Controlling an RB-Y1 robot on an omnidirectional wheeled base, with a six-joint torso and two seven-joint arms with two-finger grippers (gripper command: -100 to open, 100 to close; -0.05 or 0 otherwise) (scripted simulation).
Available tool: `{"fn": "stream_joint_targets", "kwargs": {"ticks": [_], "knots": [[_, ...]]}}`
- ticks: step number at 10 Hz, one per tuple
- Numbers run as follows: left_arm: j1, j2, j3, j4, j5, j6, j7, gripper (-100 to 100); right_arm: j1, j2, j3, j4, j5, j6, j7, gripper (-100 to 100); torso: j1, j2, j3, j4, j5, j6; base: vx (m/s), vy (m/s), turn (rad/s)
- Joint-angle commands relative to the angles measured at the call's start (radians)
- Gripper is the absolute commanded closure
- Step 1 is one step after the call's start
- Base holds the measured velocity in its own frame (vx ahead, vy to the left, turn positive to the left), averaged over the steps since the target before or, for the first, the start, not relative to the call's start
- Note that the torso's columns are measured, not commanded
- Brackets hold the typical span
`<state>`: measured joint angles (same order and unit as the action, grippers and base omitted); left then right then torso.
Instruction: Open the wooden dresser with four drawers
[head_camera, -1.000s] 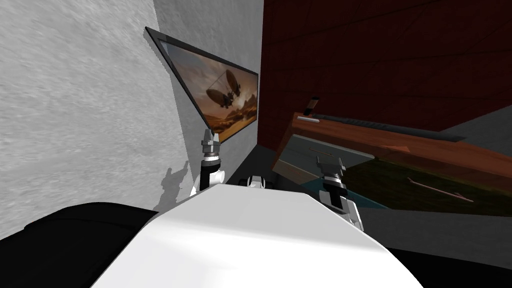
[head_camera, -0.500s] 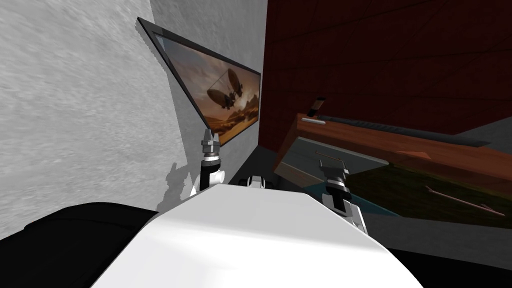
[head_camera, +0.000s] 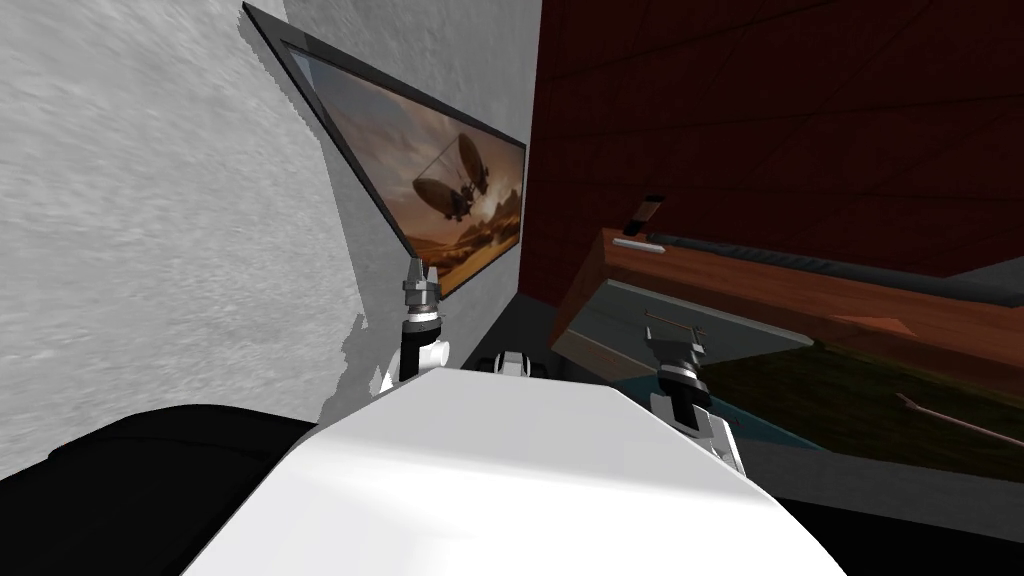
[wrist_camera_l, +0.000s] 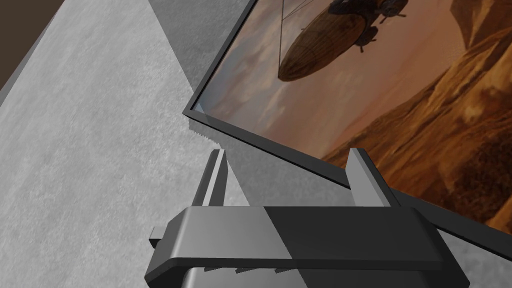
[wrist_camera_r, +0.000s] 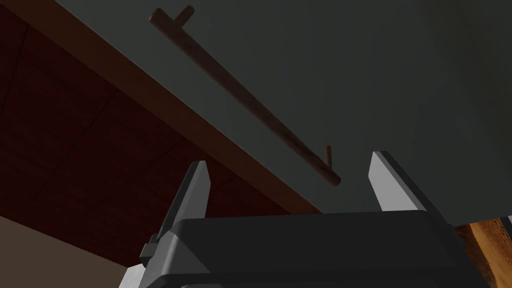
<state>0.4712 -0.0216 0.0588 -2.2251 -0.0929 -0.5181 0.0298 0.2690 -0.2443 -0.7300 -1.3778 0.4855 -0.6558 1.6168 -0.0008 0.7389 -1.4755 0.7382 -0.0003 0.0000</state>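
Observation:
The dresser (head_camera: 760, 285) has a reddish-brown wooden top and stands on my right against a dark red wall. Its upper drawer front (head_camera: 610, 305) is grey; the one beside it (head_camera: 820, 390) is dark green with a thin bar handle (head_camera: 960, 425). My right gripper (head_camera: 672, 332) is open just in front of the grey drawer. In the right wrist view a dark brown bar handle (wrist_camera_r: 250, 102) crosses the grey drawer front (wrist_camera_r: 400, 75), its near end a little beyond the right gripper (wrist_camera_r: 295, 182) and between the open fingers, untouched. My left gripper (head_camera: 421, 272) is raised at my left, open (wrist_camera_l: 292, 172) and empty.
A small dark object (head_camera: 650, 210), a flat white item (head_camera: 640, 243) and a long dark strip (head_camera: 800, 262) lie on the dresser top. A grey wall with a framed picture (head_camera: 440, 190) stands close on the left. The floor in front of the dresser is dark grey.
The whole head view has shifted: I have moved, and the dresser now sits further right and nearer. My right gripper has drawn closer to the grey drawer front. The left arm keeps its pose.

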Motion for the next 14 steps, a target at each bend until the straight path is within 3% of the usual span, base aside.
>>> {"fn": "stream_joint_targets", "kwargs": {"ticks": [1, 4, 5, 6, 7, 8, 10, 14], "knots": [[0.000, 0.000, 0.000, 0.000, 0.000, 0.000, 0.000, 0, -0.007, -0.020, -0.037, 0.045, 0.025, 0.000, 0.080, -100, 0.001, -0.001, 0.000, 0.000, 0.000, 0.000, 0.092, 0.073, 0.007], [0.000, 0.000, 0.000, 0.000, 0.000, 0.000, 0.000, 0, -0.013, -0.038, -0.064, 0.079, 0.043, -0.003, 0.144, -100, 0.000, 0.000, 0.000, 0.000, 0.000, 0.000, 0.075, 0.057, 0.004], [0.000, 0.000, 0.000, 0.000, 0.000, 0.000, 0.000, 0, -0.016, -0.038, -0.060, 0.081, 0.040, -0.005, 0.132, -100, -0.001, 0.001, 0.000, 0.000, 0.000, 0.000, 0.024, 0.017, 0.001], [0.000, 0.000, 0.000, 0.000, 0.000, 0.000, 0.000, 0, -0.019, -0.068, -0.061, 0.077, 0.039, 0.020, 0.115, -100, -0.001, 0.002, 0.001, 0.000, 0.000, 0.000, 0.049, 0.004, 0.037], [0.000, 0.000, 0.000, 0.000, 0.000, 0.000, 0.000, 0, -0.017, -0.057, -0.062, 0.084, 0.039, 0.003, 0.126, -100, -0.001, -0.001, 0.000, 0.000, 0.000, 0.000, 0.030, -0.001, 0.012], [0.000, 0.000, 0.000, 0.000, 0.000, 0.000, 0.000, 0, -0.018, -0.059, -0.063, 0.084, 0.039, 0.006, 0.123, 100, 0.000, 0.000, 0.000, 0.000, 0.000, 0.000, 0.000, 0.000, 0.000], [0.000, 0.000, 0.000, 0.000, 0.000, 0.000, 0.000, 0, -0.010, -0.066, -0.060, 0.078, 0.038, 0.004, 0.113, 100, 0.000, 0.001, 0.002, -0.003, -0.007, -0.002, -0.111, 0.059, -0.038], [-0.001, 0.000, 0.000, 0.000, 0.000, 0.000, 0.000, 0, -0.001, -0.076, -0.061, 0.069, 0.036, 0.003, 0.102, 100, 0.000, -0.003, -0.001, -0.002, -0.003, -0.002, -0.147, 0.090, -0.027]]}}
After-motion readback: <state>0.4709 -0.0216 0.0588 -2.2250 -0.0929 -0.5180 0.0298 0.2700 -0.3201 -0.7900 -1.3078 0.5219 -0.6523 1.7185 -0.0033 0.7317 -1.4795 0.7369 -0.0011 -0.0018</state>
